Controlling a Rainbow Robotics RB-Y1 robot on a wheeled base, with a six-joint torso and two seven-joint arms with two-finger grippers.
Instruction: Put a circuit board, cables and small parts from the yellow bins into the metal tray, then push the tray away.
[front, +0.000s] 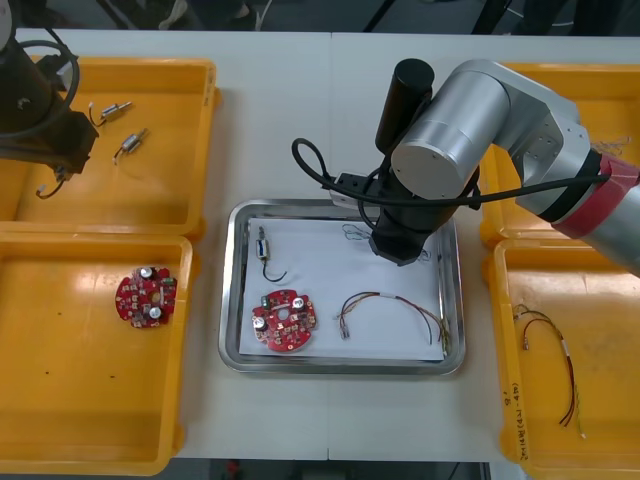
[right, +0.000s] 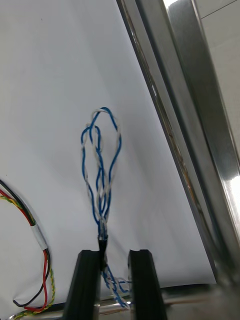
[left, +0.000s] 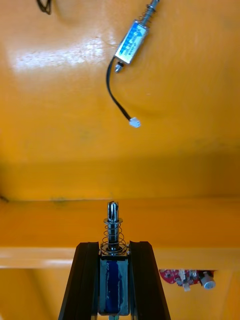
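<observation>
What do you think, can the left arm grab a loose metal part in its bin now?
Probably not yet: the left arm has its jaws shut on another metal part, though nothing covers the loose part ahead.

Light falls evenly from overhead, so I get a bright table (front: 290, 120) with only soft shadows. The right arm (front: 470, 130) shades the far right of the metal tray (front: 232, 300), and in the right wrist view the tray's rim glares white. A broad sheen lies on the floor of the yellow bin (left: 60, 55) beyond the left gripper (left: 114, 247). The small metal part (left: 113, 225) in that gripper's grip looks dim.
</observation>
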